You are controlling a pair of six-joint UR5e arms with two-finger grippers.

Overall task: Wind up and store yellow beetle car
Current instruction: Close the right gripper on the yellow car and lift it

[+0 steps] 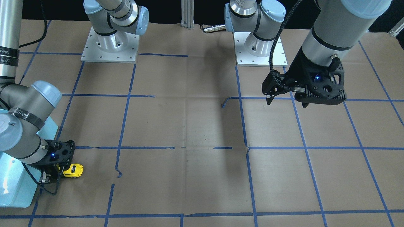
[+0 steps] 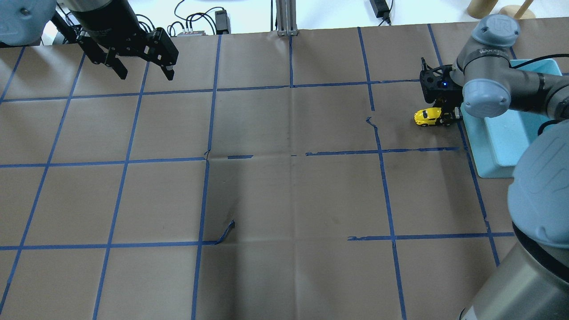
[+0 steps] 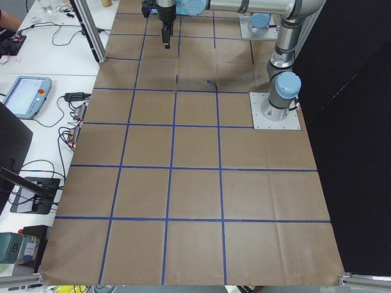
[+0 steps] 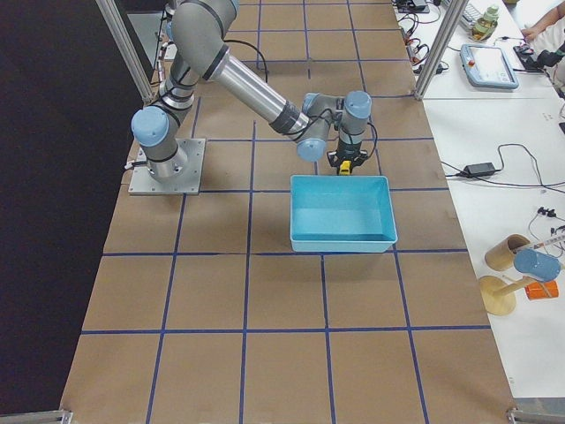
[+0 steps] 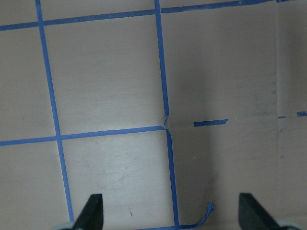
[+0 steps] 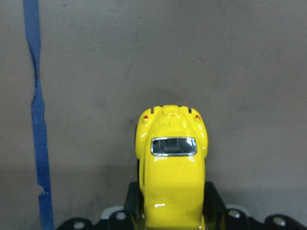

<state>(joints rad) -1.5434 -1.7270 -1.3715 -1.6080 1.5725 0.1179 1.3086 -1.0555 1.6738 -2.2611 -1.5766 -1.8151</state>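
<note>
The yellow beetle car (image 2: 427,117) stands on the brown paper just beside the light-blue bin. It also shows in the front view (image 1: 73,170) and fills the right wrist view (image 6: 172,167), tail away from the camera. My right gripper (image 2: 444,116) is low at the table, its fingers (image 6: 214,206) closed against both sides of the car's near end. My left gripper (image 2: 146,74) hangs open and empty above the far left of the table. In the left wrist view its fingertips (image 5: 93,211) are wide apart over bare paper.
The light-blue bin (image 2: 493,146) lies at the table's right edge, next to the car, and also shows in the right side view (image 4: 340,208). Blue tape lines form a grid on the paper. Both arm bases (image 1: 110,47) stand at the robot's side.
</note>
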